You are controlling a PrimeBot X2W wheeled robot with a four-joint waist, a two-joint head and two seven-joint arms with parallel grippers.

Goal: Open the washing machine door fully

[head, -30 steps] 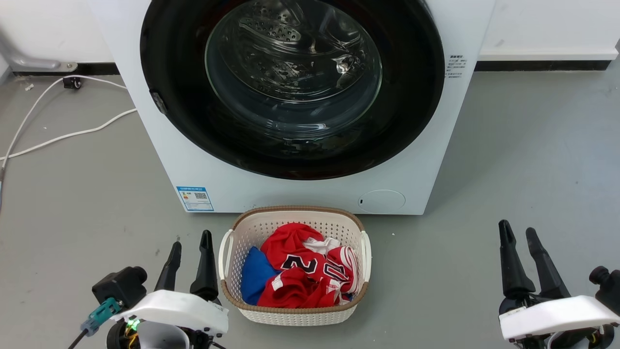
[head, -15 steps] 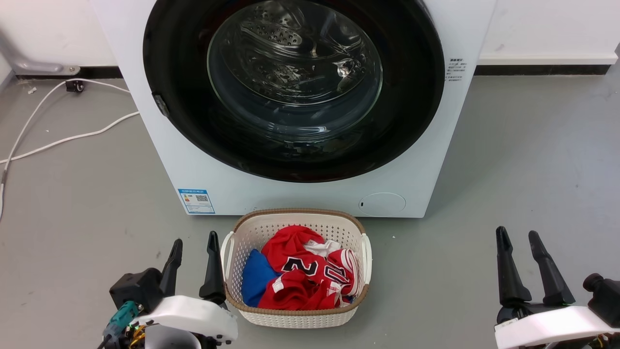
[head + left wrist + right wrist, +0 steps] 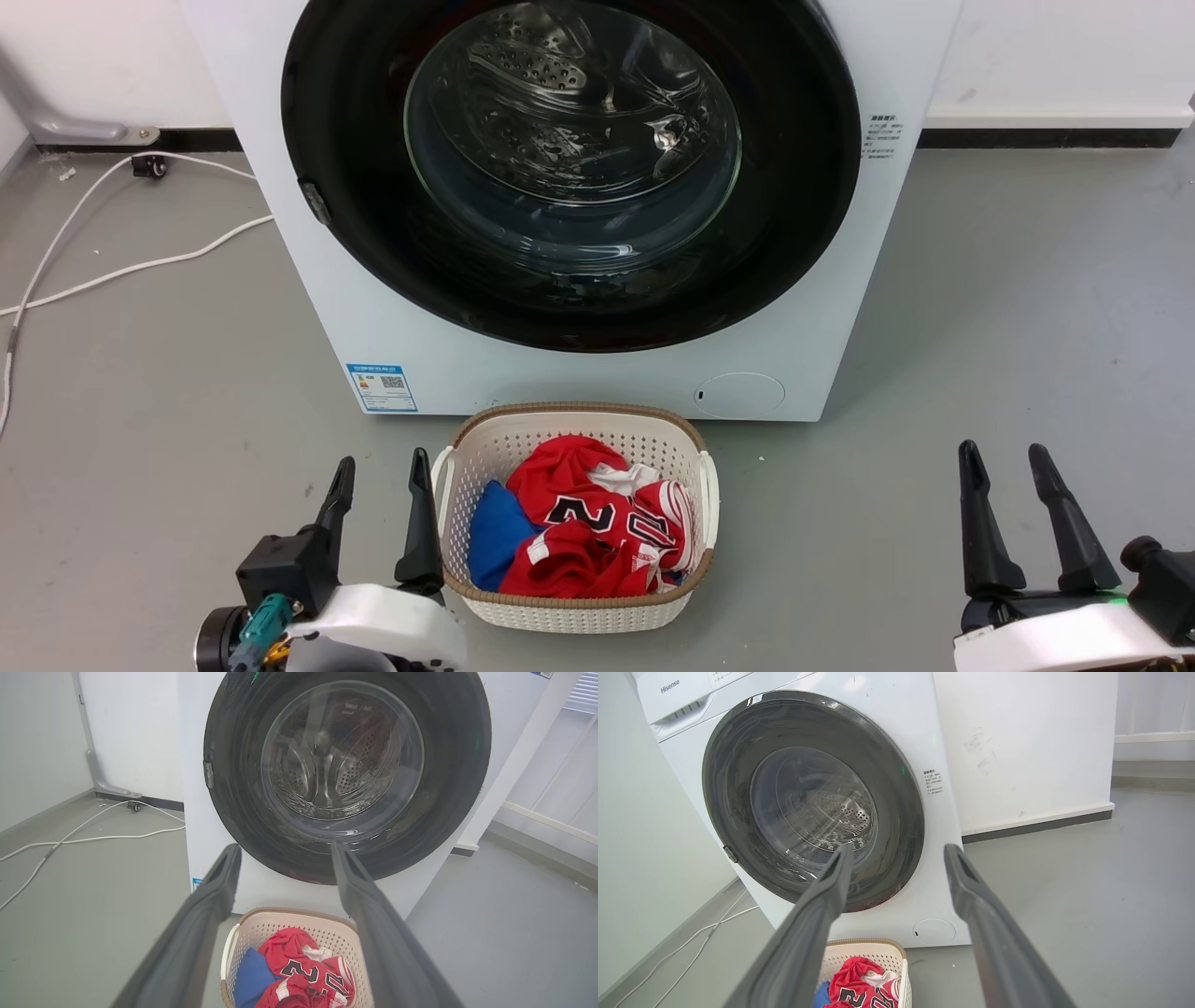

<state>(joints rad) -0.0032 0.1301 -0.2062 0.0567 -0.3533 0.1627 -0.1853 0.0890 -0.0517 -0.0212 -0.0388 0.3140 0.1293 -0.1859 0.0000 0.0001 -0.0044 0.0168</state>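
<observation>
Head view: washing machine door (image 3: 571,168) shut, untouched.
Left gripper (image 3: 383,459) and right gripper (image 3: 1002,448) spread, empty, well short; whole opening left.

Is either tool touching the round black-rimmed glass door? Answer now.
No: in the head view the left tool and right tool sit low, well apart from the round black-rimmed glass door.

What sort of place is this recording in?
Likely a laundry or utility corner: a white front-loading washing machine against the wall, a basket of clothes before it, loose cables on bare grey floor.
</observation>
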